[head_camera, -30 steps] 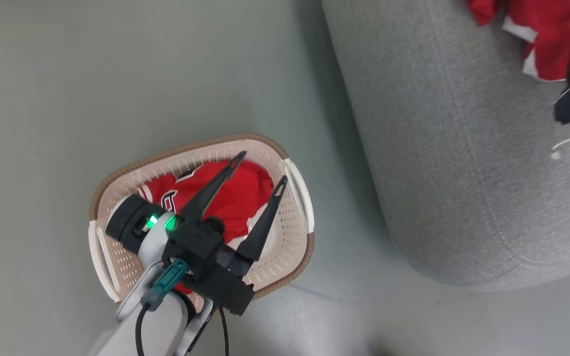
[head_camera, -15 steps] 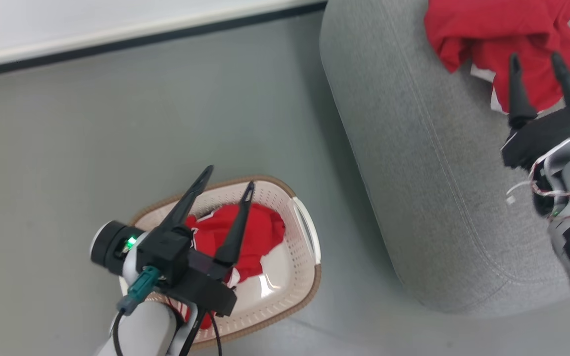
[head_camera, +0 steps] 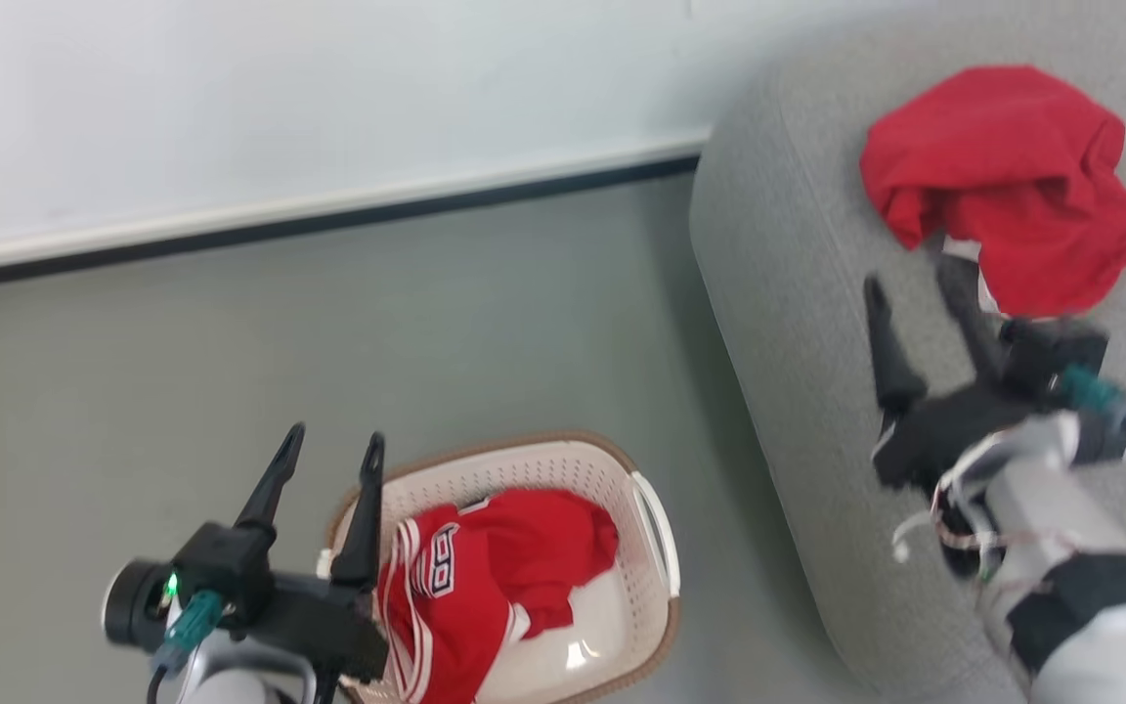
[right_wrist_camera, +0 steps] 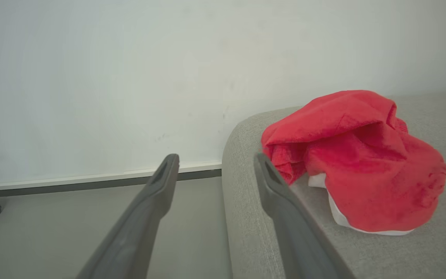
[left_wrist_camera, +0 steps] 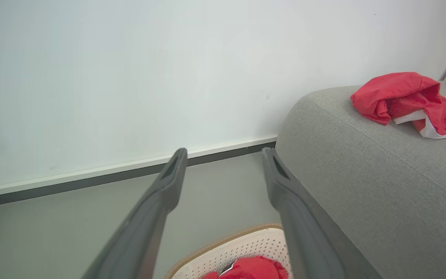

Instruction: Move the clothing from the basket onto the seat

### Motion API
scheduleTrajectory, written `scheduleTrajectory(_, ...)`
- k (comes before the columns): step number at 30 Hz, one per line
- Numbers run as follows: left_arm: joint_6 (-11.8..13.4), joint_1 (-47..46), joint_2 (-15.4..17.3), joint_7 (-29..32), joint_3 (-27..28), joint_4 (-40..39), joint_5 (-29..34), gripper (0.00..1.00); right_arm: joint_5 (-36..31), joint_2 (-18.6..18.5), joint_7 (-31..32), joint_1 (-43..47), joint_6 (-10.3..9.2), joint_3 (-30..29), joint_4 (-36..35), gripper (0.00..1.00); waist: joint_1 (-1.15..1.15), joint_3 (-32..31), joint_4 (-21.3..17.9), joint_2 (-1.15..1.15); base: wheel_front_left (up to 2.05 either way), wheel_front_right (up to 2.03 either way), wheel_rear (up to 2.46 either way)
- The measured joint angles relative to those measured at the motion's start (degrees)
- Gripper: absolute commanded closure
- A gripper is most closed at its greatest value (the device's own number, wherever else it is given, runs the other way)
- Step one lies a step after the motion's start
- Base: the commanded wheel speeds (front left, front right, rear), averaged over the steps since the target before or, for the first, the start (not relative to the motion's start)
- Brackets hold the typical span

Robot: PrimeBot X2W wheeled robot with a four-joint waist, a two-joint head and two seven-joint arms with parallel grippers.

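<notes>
Hovering open-handed, the wheeled robot's two grippers bracket the rounded end of a light grey woven sofa (head_camera: 798,293), each pair of long dark fingers spread wide with nothing between them. The right gripper (head_camera: 908,274) hangs over the sofa's top, its fingertips pointing at a crumpled red garment (head_camera: 1003,186) that lies on the sofa, a white panel showing beneath the cloth's nearer edge. In the right wrist view one fingertip stands just beside the garment; whether it touches cannot be told. Off the sofa's end, on the grey floor (head_camera: 475,323), stands a cream-white perforated laundry basket (head_camera: 563,474) with a brown rim band and white side handles, near the sofa but apart from it. Inside it a red jersey (head_camera: 485,567) with white-and-red striped trim and dark, white-edged numerals is heaped toward the side away from the sofa, leaving bare glossy basket bottom on the sofa side. The left gripper (head_camera: 336,438) is raised beside the basket on the side farther from the sofa, one finger crossing the basket's rim in the head view, clear of the jersey. Beyond the sofa's end runs a white wall (head_camera: 328,98) with a pale skirting board (head_camera: 328,203) above a dark strip.
</notes>
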Motion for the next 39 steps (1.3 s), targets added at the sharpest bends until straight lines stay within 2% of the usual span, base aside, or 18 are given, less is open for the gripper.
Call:
scheduleTrajectory(7,0.87,5.84,0.2,-0.42,2.72,2.2,-2.19,0.0,-1.52,0.59,0.0,9.7,-2.5,-0.26,-4.34,0.0,0.0,-5.28,1.98,0.0,0.0,0.0,0.0)
scheduleTrajectory(14,1.41,11.96,1.04,-0.68,5.0,2.79,-2.96,0.0,-2.48,1.35,0.0,19.05,-4.03,-0.21,-10.26,0.0,0.0,-10.63,3.62,0.0,0.0,0.0,0.0)
scheduleTrajectory(25,1.85,17.56,1.05,-0.74,6.23,-0.44,-2.94,0.0,-3.54,1.13,0.0,31.48,-5.32,-0.45,-20.85,0.0,0.0,-16.45,6.05,0.0,0.0,0.0,0.0)
scheduleTrajectory(39,2.34,21.65,1.56,-0.75,8.4,-3.02,-2.76,0.0,-5.05,1.08,0.0,40.23,-6.6,-2.18,-29.27,0.0,0.01,-17.92,7.15,0.01,0.0,0.0,0.0)
